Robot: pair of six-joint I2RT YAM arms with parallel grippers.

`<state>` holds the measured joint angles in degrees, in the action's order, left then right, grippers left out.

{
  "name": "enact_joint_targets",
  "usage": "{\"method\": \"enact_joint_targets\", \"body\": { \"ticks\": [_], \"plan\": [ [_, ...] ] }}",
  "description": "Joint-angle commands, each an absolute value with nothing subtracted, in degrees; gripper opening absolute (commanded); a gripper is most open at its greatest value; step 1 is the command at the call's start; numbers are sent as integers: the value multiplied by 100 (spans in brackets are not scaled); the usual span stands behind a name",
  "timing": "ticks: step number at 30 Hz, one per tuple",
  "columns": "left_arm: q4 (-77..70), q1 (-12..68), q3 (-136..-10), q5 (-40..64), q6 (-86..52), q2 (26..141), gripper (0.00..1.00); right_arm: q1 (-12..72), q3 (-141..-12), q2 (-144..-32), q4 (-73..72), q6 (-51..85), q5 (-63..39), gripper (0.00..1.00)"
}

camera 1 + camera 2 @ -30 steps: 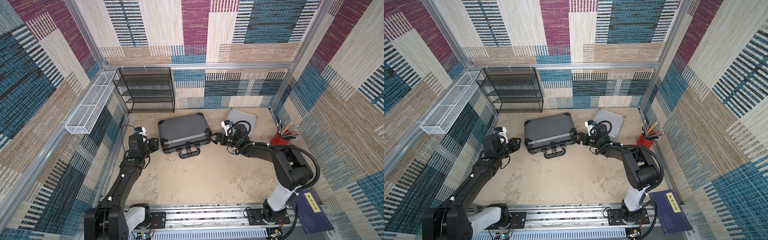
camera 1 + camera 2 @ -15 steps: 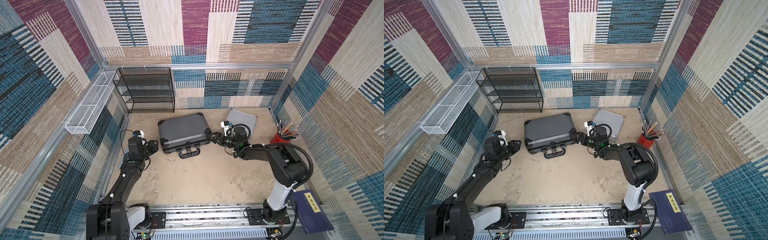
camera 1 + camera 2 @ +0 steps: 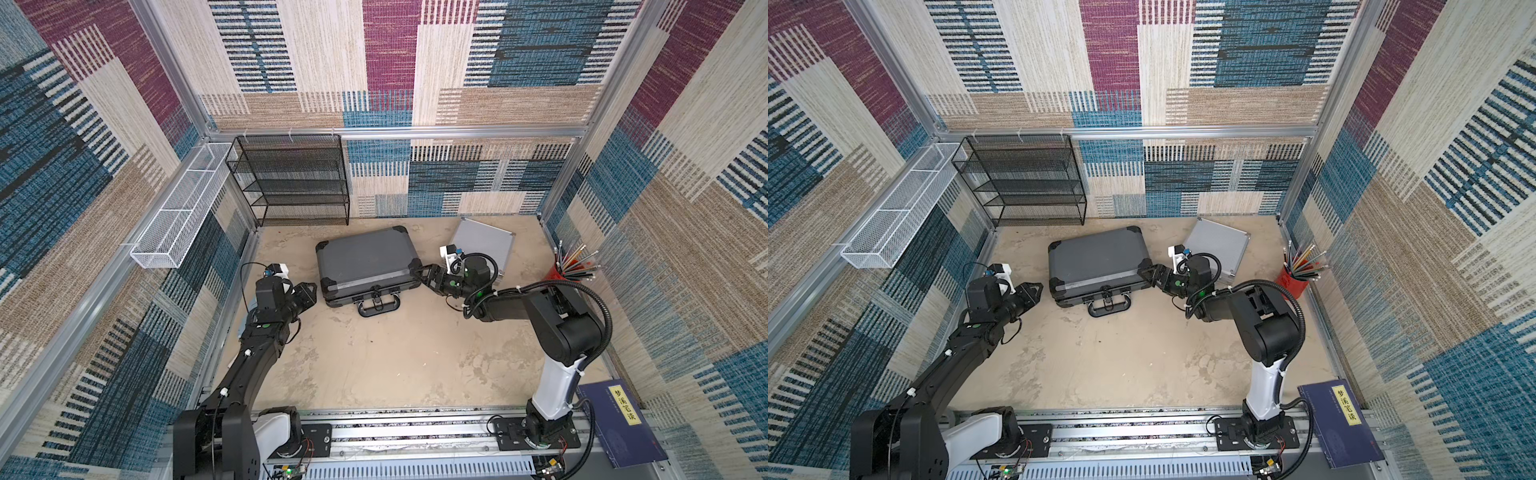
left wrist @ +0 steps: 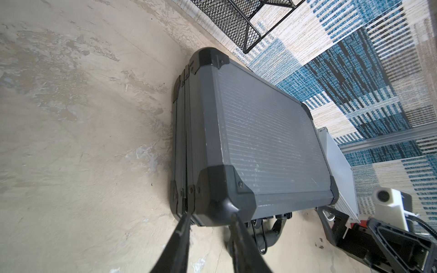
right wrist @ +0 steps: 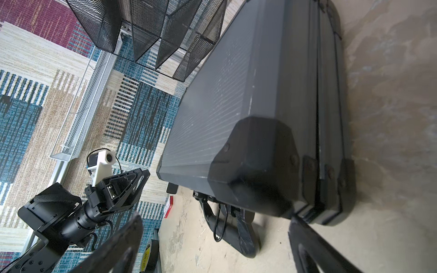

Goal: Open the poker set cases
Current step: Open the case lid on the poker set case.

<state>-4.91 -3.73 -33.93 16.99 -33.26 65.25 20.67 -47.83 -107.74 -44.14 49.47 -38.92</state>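
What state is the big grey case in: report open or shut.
Shut: the big grey case lies flat, lid down on its base.

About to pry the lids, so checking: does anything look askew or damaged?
Nothing spilled. The dark grey case sits slightly rotated, shut, with pale scuffs on its lid. The silver case lies skewed to the walls near the back, partly hidden by the right arm.

A: Silver case [image 3: 486, 245]?
B: Partly hidden behind the right arm [image 3: 478, 270] in both top views; mostly lost behind the dark case [image 4: 260, 132] from the left wrist.
A: Handle [image 4: 267, 234]?
B: Half tucked behind that case's corner there. Cannot make out the state of the latches [image 3: 376, 291] from above.
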Motion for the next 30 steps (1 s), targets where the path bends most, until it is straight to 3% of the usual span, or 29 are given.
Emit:
{"method": "enact_joint_targets", "body": {
  "ticks": [1, 30],
  "plan": [
    [-691, -403, -3375, 1793, -3424, 6513, 32, 2104, -4773, -10821, -4887, 5054, -3911, 97],
    [-779, -464, -3341, 1887, -3429, 6581, 31, 2106, -4534, -10776, -4982, 5128, -3809, 97]
  ]
}}
